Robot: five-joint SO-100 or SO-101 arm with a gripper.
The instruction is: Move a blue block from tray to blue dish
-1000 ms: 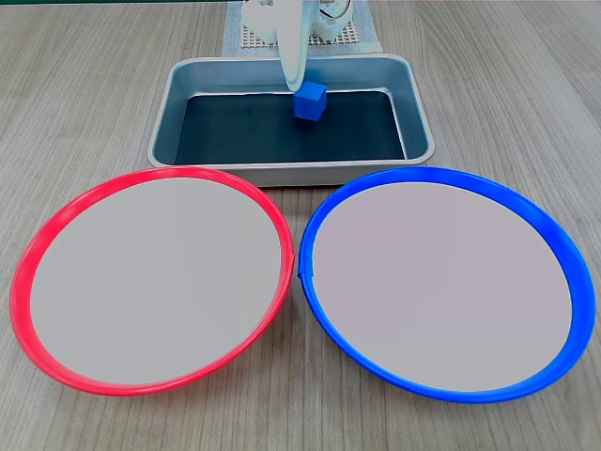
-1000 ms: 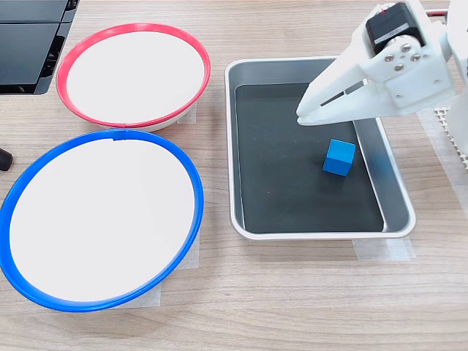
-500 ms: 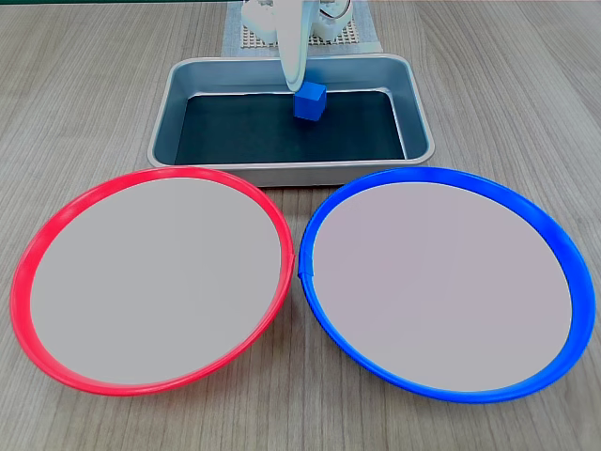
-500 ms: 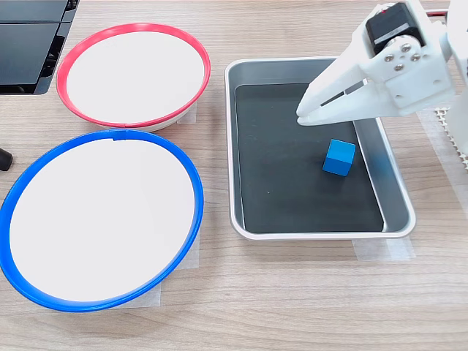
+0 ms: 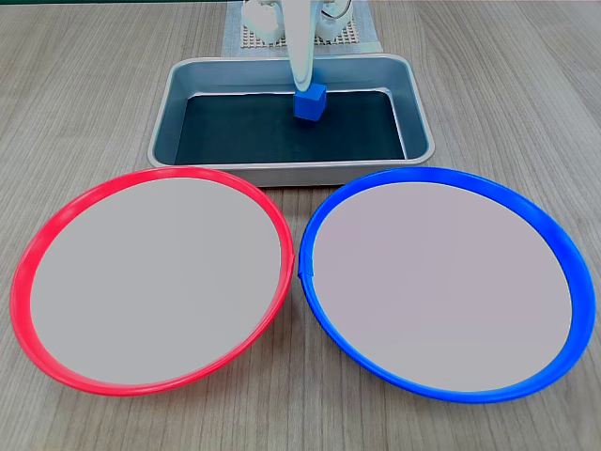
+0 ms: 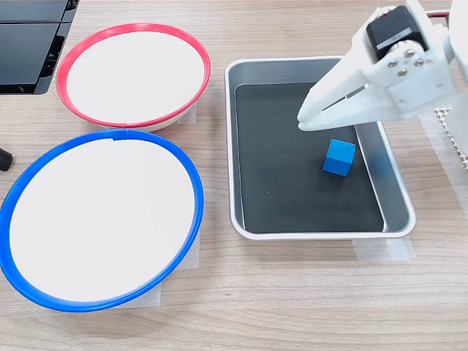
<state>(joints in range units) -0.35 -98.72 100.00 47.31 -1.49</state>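
Gripper (image 6: pixel 303 123) hangs over the tray (image 6: pixel 244 227), tip above and just beside the blue block (image 6: pixel 339 157); we read its jaws as pressed together, holding nothing. Block sits on the tray's dark bottom, near the rim at the second exterior view's right. Blue dish (image 6: pixel 22 287) and red dish (image 6: pixel 73 110) lie bare on the table (image 6: pixel 292 292), rims almost touching.

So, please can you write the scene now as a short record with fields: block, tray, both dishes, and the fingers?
blue block: on the tray's dark bottom, not held
tray: grey metal pan, holds only the block
blue dish: holds nothing
red dish: holds nothing, beside the blue dish
gripper: above the tray, near the block
fingers: look closed, tips clear of the block
task: under way
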